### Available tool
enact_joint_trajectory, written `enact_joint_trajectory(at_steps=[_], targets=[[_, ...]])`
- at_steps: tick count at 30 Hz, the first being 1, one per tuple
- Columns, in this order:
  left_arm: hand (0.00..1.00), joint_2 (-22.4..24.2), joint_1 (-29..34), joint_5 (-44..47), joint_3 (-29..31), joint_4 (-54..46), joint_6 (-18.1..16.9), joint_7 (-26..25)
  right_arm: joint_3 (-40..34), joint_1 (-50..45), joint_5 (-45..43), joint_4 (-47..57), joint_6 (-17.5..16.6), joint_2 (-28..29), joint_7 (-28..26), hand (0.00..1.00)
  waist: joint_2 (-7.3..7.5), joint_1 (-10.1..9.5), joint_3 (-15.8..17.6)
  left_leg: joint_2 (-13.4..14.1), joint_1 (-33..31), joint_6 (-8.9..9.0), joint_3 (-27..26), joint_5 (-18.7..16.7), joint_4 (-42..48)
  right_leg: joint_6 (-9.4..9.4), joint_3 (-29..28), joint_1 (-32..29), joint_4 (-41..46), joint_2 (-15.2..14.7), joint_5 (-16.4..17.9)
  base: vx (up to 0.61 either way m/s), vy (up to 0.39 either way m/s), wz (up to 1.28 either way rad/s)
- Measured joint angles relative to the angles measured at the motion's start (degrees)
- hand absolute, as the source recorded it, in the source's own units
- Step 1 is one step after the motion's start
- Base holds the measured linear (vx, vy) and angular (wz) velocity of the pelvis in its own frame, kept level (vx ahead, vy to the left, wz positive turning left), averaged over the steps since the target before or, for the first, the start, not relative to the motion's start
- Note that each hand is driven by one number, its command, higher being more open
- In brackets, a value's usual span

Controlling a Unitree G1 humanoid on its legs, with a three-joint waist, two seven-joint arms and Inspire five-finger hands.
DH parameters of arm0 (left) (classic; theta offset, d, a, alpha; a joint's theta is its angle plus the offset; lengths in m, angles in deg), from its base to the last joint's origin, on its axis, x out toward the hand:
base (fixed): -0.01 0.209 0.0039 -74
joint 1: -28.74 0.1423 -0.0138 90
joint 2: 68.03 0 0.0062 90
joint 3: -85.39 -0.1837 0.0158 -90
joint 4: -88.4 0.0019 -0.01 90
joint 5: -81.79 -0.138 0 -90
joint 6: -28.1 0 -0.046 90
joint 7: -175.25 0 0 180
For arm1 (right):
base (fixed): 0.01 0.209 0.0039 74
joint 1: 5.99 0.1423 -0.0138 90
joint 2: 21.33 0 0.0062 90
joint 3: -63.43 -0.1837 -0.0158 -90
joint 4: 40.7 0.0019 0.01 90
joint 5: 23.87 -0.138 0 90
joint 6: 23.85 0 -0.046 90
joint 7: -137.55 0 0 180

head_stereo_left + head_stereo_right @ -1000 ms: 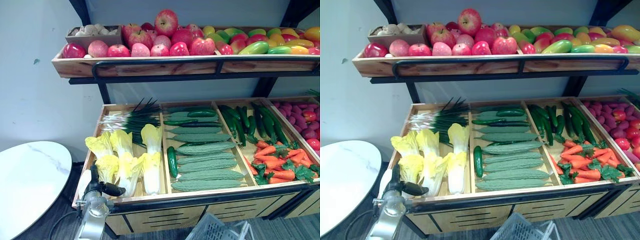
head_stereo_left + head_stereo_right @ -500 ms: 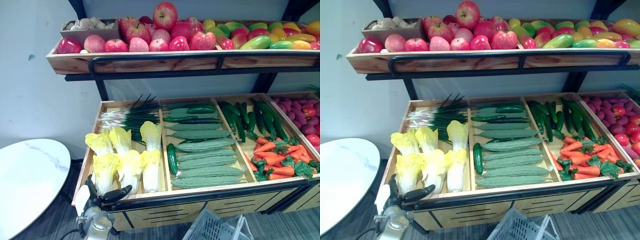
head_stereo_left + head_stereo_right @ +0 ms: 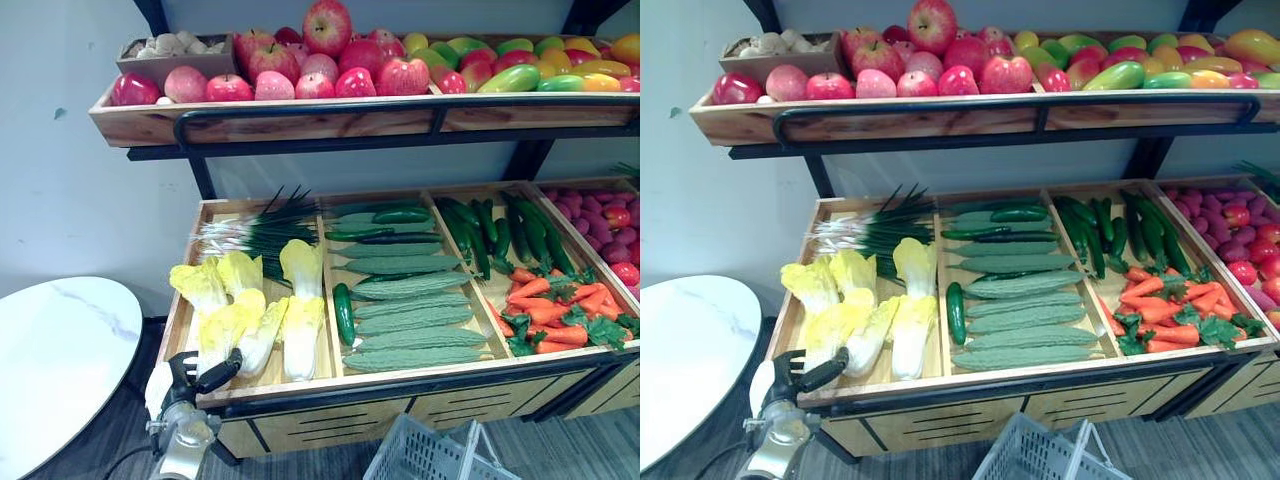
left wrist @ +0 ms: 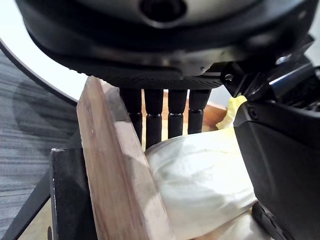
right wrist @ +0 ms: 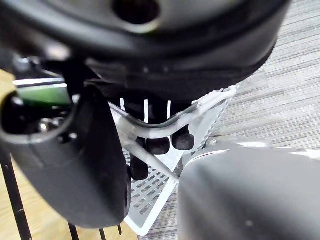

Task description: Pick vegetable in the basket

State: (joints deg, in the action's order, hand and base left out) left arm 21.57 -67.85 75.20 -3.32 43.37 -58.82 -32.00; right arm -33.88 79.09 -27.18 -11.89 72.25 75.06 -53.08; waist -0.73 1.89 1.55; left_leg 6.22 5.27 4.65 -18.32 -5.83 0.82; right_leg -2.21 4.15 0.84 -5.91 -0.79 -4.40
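Note:
Several yellow-white napa cabbages lie in the left compartment of the lower wooden crate (image 3: pixel 300 384). My left hand (image 3: pixel 195 378) is at that compartment's front-left corner. Its fingers (image 4: pixel 155 117) reach down behind the front-left napa cabbage (image 3: pixel 225 328) (image 4: pixel 200 175) and its thumb (image 4: pixel 280 150) is at the other side, but the hand is not yet shut on it. The cabbage lies against its neighbour. A white plastic basket (image 3: pixel 430 455) hangs below the crate's front. My right hand (image 5: pixel 150 50) has its fingers (image 5: pixel 160 145) curled round the basket's handle (image 5: pixel 200 111).
Spring onions (image 3: pixel 260 235) lie behind the cabbages. Bitter gourds (image 3: pixel 410 310), cucumbers (image 3: pixel 343 313) and carrots (image 3: pixel 560 310) fill the compartments to the right. An upper shelf (image 3: pixel 300 120) of apples and mangoes overhangs the crate. A round white table (image 3: pixel 55 350) stands at the left.
My left hand has moved in to the front-left cabbage, which has shifted to the right. The camera has dipped a little, bringing more of the basket into view.

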Motion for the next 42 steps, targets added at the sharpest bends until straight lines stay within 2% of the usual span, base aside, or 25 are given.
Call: enact_joint_trajectory(at_steps=[8, 12, 14, 17, 20, 23, 25, 29, 30, 33, 40, 41, 42], targets=[[0.00, -1.46, -0.58, 0.66, 0.19, -0.19, 0.10, 1.08, -0.43, 0.33, -0.02, -0.56, -0.37, -0.06, -0.43, 0.00, 0.32, 0.89, 0.29, -0.27, 0.65, -0.26, -0.33, -0.21, 0.32, -0.36, -0.89, 0.37, -0.02, -0.29, -0.29, -0.02, -0.004, -0.05], [0.00, -2.35, -0.29, 3.88, 1.37, -2.37, 1.91, 3.06, -0.41, 0.33, -0.06, -0.42, -0.36, -0.02, -0.43, 0.00, 0.32, 0.96, 0.34, -0.22, 1.06, -0.26, -1.04, -0.21, 0.33, -0.32, -1.36, 0.43, -0.03, -0.27, -0.59, -0.04, -0.016, -0.08], [0.00, -2.56, 0.04, 6.39, 2.57, -5.36, 3.64, 3.99, -0.44, 0.33, -0.26, -0.30, -0.33, 0.08, -0.42, 0.00, 0.22, 0.95, 0.63, -0.18, 1.52, -0.26, -1.36, -0.21, 0.29, -0.32, -1.60, 0.68, -0.03, -0.24, -0.69, -0.04, -0.016, -0.07], [0.00, -2.96, 0.86, 11.86, 4.97, -13.17, 6.01, 6.54, -0.65, 0.29, -1.48, 0.39, 0.01, 0.37, -0.40, 0.00, 1.07, 0.61, 1.81, 0.06, 1.94, -0.26, -1.38, -0.21, 0.25, -0.29, -1.58, 1.12, -0.02, -0.27, -0.71, -0.04, -0.022, 0.01], [0.00, -3.03, 1.06, 14.54, 4.87, -20.73, 7.71, 9.20, -0.84, 0.20, -1.99, 0.88, 0.28, 0.71, -0.28, 0.00, 1.28, 0.27, 1.85, 0.15, 1.93, -0.26, -1.57, -0.20, 0.05, -0.30, -1.63, 1.10, 0.02, -0.48, -0.74, 0.00, 0.000, -0.01], [0.00, -3.43, 0.97, 18.96, 4.81, -33.20, 8.15, 12.44, -3.53, -0.33, -2.84, 2.03, 0.90, 1.56, -0.08, 0.00, 1.04, -0.29, 1.96, 0.10, 1.93, -0.30, -1.82, -0.13, 0.05, -0.29, -1.81, 1.01, 0.27, -0.52, -0.78, 0.03, -0.008, -0.05], [0.00, -3.56, 0.14, 24.84, 4.78, -45.14, 7.84, 15.16, -7.22, -1.05, -3.69, 2.34, 1.59, 2.54, 0.10, 0.00, 0.69, -1.16, 1.64, 0.06, 1.96, -0.30, -1.83, -0.12, 0.48, -0.29, -2.31, 1.05, 0.30, -0.63, -0.78, 0.02, -0.014, -0.11], [0.00, -3.48, -2.29, 33.55, 4.58, -55.75, 5.47, 20.04, -12.01, -2.12, -5.82, 3.08, 2.50, 2.71, 0.97, 0.00, -0.62, -1.40, 0.65, -0.13, 2.03, -0.29, -1.83, -0.12, 0.91, -0.29, -2.65, 1.13, 0.34, -0.90, -0.78, -0.01, -0.017, -0.07], [0.00, -3.25, -2.63, 37.67, 4.55, -59.19, 4.65, 23.49, -14.83, -3.04, -6.43, 3.18, 2.69, 2.95, 1.55, 0.00, -1.09, -1.44, 0.10, 0.04, 2.07, -0.29, -1.83, -0.12, 1.30, -0.22, -2.71, 1.26, 0.36, -0.82, -0.72, -0.09, -0.059, -0.04], [0.00, -2.60, -2.63, 41.18, 4.53, -60.13, 4.43, 26.95, -18.57, -4.26, -8.75, 3.61, 2.78, 3.51, 2.22, 0.00, -1.28, -1.63, -0.21, 0.51, 2.15, -0.26, -1.84, -0.20, 1.04, -0.01, -2.65, 1.15, 0.39, -0.37, -0.69, -0.10, -0.044, 0.01], [0.00, -2.27, -2.55, 44.89, 4.33, -60.58, 4.43, 30.63, -24.64, -7.81, -14.03, 4.19, 2.64, 5.70, 5.30, 0.00, 0.05, -1.86, -1.92, 1.28, 2.23, -0.09, -3.13, -0.18, 0.67, 0.41, -3.12, 0.46, 0.41, 0.53, -1.05, -0.06, -0.032, -0.07], [0.00, -1.92, -2.55, 46.04, 1.42, -60.58, 4.49, 32.56, -28.88, -8.73, -15.39, 4.18, 2.73, 6.14, 6.24, 0.00, 0.13, -1.73, -2.16, 1.31, 2.20, 0.02, -3.54, -0.10, 0.38, 0.43, -3.50, 0.17, 0.72, 0.68, -1.07, 0.02, -0.032, -0.19], [0.00, -1.62, -2.55, 46.59, 0.25, -60.58, 4.53, 33.17, -29.86, -8.77, -15.94, 4.18, 2.71, 6.39, 6.47, 0.00, 0.13, -1.72, -2.16, 1.30, 2.27, 0.02, -3.86, -0.10, 0.32, 0.43, -3.80, 0.09, 0.75, 0.71, -1.07, 0.02, -0.025, -0.20]])
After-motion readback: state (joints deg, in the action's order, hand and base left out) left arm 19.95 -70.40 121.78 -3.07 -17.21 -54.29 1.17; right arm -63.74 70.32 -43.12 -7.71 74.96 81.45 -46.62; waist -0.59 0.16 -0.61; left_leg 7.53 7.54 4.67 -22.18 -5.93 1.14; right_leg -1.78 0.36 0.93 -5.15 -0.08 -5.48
